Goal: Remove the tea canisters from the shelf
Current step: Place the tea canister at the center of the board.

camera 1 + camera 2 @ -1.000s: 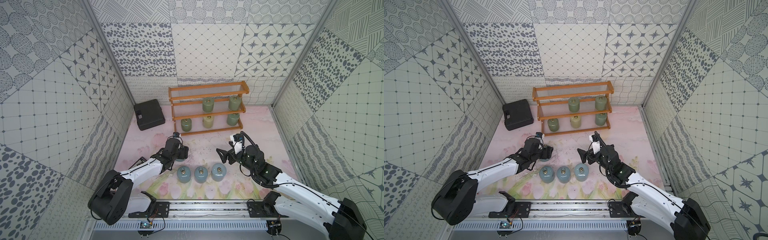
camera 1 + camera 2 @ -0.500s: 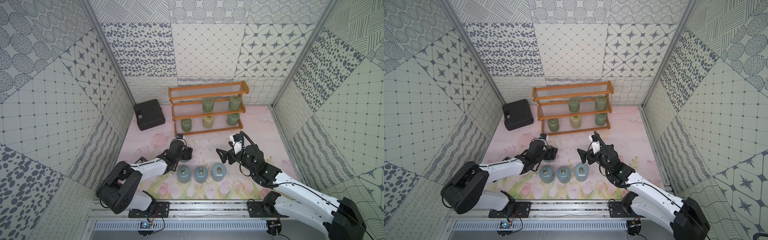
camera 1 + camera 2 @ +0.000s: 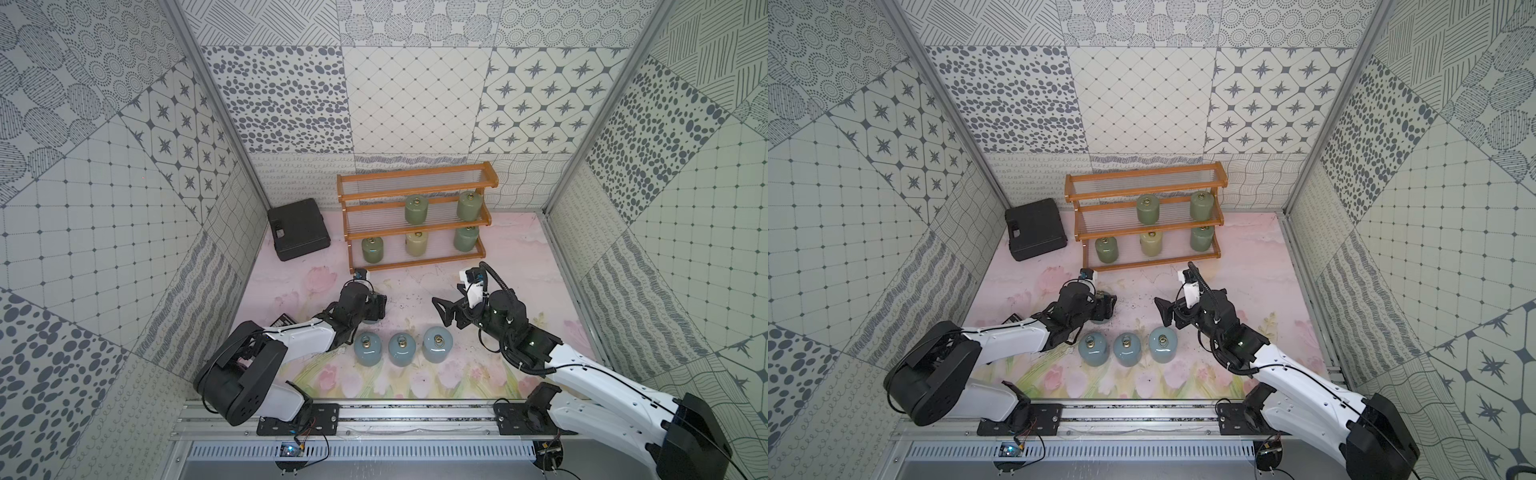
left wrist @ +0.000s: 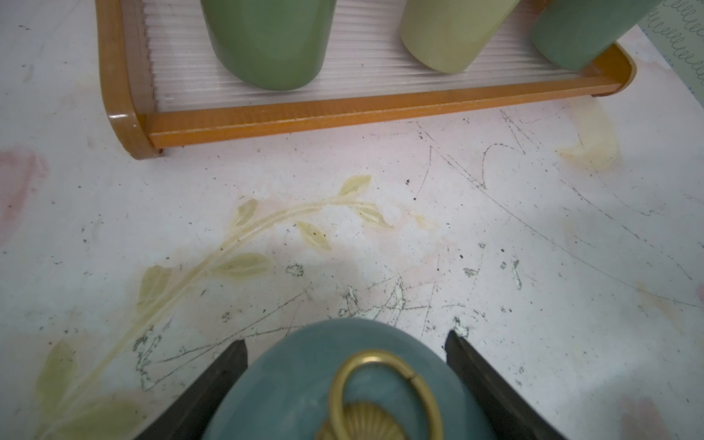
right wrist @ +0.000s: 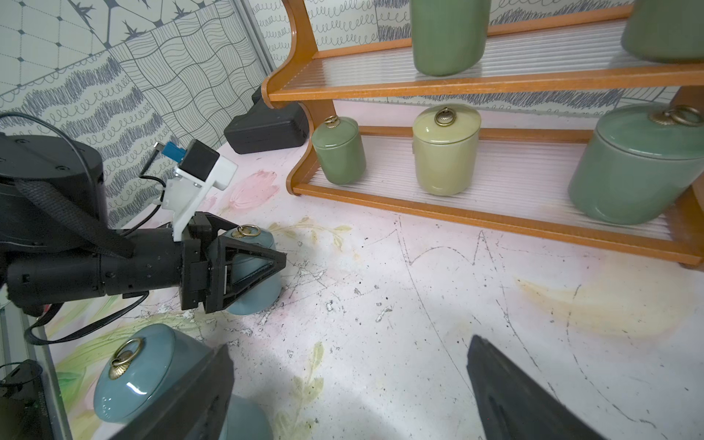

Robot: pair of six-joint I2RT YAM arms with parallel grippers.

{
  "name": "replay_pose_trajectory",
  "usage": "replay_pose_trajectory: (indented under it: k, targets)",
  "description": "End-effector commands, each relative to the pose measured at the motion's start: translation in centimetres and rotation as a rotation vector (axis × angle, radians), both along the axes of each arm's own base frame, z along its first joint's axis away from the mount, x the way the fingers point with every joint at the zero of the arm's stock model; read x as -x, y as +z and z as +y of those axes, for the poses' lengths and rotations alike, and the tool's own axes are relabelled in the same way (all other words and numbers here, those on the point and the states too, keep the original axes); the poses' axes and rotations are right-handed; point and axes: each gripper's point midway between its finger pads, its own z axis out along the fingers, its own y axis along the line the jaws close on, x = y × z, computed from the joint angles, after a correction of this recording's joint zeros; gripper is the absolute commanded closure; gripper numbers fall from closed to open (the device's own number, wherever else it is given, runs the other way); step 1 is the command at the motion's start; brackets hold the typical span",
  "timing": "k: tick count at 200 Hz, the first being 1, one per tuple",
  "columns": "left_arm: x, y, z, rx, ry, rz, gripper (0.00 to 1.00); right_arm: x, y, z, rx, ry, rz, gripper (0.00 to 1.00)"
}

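Tabletop [image 3: 519, 249] carries the shelf [image 3: 417, 262], where five tea canisters [image 3: 416, 244] stand on the two lower tiers. Your left tool [image 4: 344, 344] is clamped round a blue-grey canister [image 5: 255, 293] low between the shelf and the row of three [image 3: 401, 349]; your right tool [image 5: 346, 356] gapes empty. They look glazed, so judge them slick, stiff and breakable, lids probably loose: take the body by its flanks, never the ring knob [image 4: 354, 423].

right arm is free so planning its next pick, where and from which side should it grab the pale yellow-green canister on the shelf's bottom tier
Grip the pale yellow-green canister on its straight round body, coming level from the shelf's open front. It stands upright, apart from both neighbours, so jaws likely fit either side; the middle tier crowds its small ring knob.
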Motion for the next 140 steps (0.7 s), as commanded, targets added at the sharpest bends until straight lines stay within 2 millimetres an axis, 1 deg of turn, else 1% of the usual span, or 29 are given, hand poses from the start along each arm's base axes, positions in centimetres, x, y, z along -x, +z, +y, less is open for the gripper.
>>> replay_pose_trajectory:
  k: [1, 42, 79, 140]
  targets:
    - [0.0, 0.4, 0.1, 0.019, 0.021, -0.016, 0.21, -0.3, 0.4, 0.1, -0.024, -0.005, -0.019, 0.01]
    - [0.5, 0.3, 0.3, -0.008, 0.032, -0.015, 0.18, -0.3, 0.4, 0.1, -0.024, -0.007, -0.018, 0.01]
    - [1.1, -0.3, 0.4, -0.026, 0.030, 0.001, 0.15, -0.3, 0.2, 0.1, -0.024, -0.007, -0.016, 0.01]
    - [1.3, -0.2, 1.0, -0.049, 0.045, -0.005, 0.11, -0.3, 0.2, 0.2, -0.026, -0.007, -0.016, 0.01]
